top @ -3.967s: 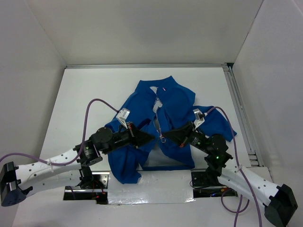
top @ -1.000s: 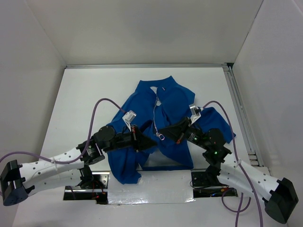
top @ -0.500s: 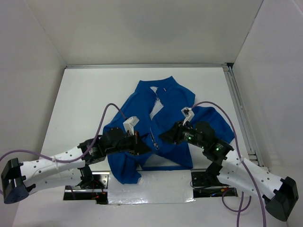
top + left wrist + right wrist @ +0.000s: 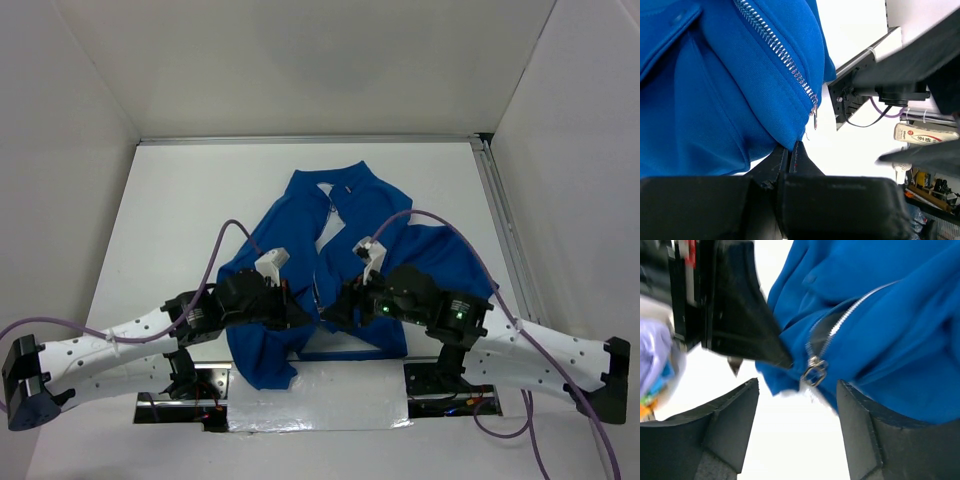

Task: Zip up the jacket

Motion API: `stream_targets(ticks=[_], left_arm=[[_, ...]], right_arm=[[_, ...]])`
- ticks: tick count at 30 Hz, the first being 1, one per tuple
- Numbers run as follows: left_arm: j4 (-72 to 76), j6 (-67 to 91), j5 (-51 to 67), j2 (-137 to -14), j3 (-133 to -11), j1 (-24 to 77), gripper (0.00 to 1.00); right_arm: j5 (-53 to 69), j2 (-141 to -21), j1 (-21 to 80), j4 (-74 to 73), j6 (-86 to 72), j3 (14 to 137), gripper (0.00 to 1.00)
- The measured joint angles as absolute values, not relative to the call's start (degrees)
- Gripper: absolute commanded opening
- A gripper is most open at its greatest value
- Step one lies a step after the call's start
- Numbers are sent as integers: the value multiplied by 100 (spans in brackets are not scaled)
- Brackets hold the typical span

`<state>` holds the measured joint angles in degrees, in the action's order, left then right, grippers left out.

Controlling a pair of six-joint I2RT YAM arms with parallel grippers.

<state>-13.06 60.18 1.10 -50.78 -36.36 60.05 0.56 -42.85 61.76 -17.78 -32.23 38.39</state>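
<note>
The jacket (image 4: 350, 205) lies spread before us, hem pinched in our left gripper (image 4: 308, 314); our right gripper (image 4: 797, 387), jaws apart, faces the zipper slider (image 4: 814, 374) just ahead at twelve o'clock, teeth (image 4: 837, 327) running toward one.

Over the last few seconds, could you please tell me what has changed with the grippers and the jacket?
The right gripper opened, letting go of the zipper slider, and shifted toward the near edge. The left gripper stayed shut on the hem of the jacket, which is still unzipped.
</note>
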Motion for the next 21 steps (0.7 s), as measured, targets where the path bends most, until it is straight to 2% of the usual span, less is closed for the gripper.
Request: stream_targets(ticks=[5,10,21], left_arm=[[-1374,6020,97,-5078,-3667,6005,0],[-1372,6020,89,-5076,-3667,6007,0],[-1354,6012,91,-5057,-3667,6007,0]], right_arm=[[23,-4807,6622,-1802,-3341,3885,65],[-128,-4807,6639,-1693,-3601,3747,65],[-115,-5127,6639,-1546,-3833,3669,57]])
